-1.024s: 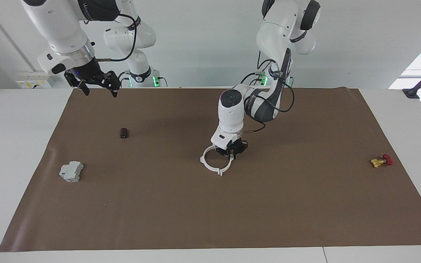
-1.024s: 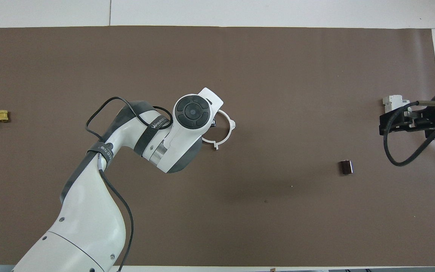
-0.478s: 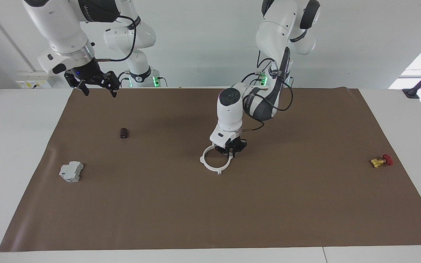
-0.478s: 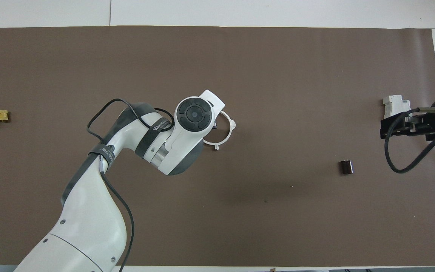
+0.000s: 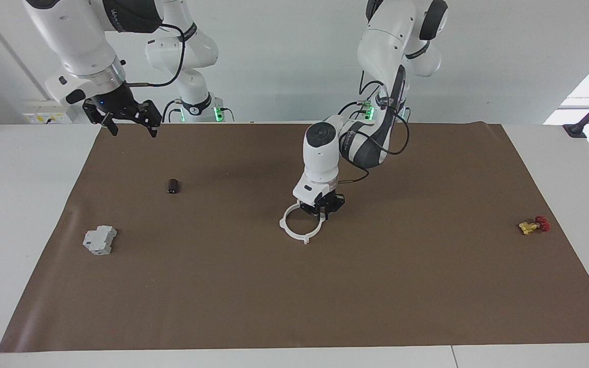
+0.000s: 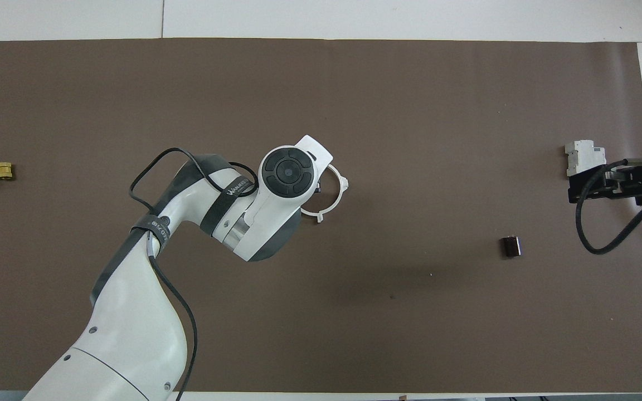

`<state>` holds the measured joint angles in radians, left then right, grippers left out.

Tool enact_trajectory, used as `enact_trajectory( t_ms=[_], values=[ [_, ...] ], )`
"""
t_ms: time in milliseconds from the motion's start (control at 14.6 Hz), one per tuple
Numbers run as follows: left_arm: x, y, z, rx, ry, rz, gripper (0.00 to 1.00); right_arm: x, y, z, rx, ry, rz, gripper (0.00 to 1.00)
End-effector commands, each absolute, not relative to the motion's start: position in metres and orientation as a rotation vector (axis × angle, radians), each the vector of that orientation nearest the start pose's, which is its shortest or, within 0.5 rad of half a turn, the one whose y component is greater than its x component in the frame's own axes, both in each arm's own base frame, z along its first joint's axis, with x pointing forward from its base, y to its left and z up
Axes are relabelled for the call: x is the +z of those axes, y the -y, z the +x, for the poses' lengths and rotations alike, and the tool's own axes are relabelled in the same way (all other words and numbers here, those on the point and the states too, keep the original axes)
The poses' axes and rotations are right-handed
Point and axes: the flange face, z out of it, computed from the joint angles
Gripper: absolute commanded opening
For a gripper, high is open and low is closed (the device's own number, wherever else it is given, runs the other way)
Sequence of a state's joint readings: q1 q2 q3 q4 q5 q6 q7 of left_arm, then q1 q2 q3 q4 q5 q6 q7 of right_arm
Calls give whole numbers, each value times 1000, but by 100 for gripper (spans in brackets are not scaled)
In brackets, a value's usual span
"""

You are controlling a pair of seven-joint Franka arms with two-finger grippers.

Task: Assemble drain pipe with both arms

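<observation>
The drain pipe is one joined white ring with small outer tabs, low at the middle of the brown mat; it also shows in the overhead view. My left gripper points down and is shut on the ring's rim at the side toward the robots. In the overhead view the left arm's wrist hides that gripper and part of the ring. My right gripper is open and empty, raised high over the mat's edge at the right arm's end; it also shows in the overhead view.
A grey boxy block lies near the mat's edge at the right arm's end. A small dark cylinder lies nearer to the robots than the block. A yellow-and-red valve piece lies at the left arm's end.
My right gripper has drifted outward toward the right arm's end of the table. My left gripper has stayed in place with the ring.
</observation>
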<state>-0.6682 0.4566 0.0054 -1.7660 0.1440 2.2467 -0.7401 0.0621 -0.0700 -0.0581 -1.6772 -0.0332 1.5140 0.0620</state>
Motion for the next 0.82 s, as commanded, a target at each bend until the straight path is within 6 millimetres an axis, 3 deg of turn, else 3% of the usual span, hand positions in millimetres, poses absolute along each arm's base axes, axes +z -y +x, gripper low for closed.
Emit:
enact_trajectory(
  t_ms=[0,341,751],
  values=[
    [305,397,519,-178,-26,-3065,0,607,13,524,129,-73,-3183,100],
    [305,397,522,-196,-26,-3074,0,597,12,528,166,-60,-3187,100],
    [303,393,523,-192,-15,-3072,0,602,26,527,162,-102,-3182,100]
  ],
)
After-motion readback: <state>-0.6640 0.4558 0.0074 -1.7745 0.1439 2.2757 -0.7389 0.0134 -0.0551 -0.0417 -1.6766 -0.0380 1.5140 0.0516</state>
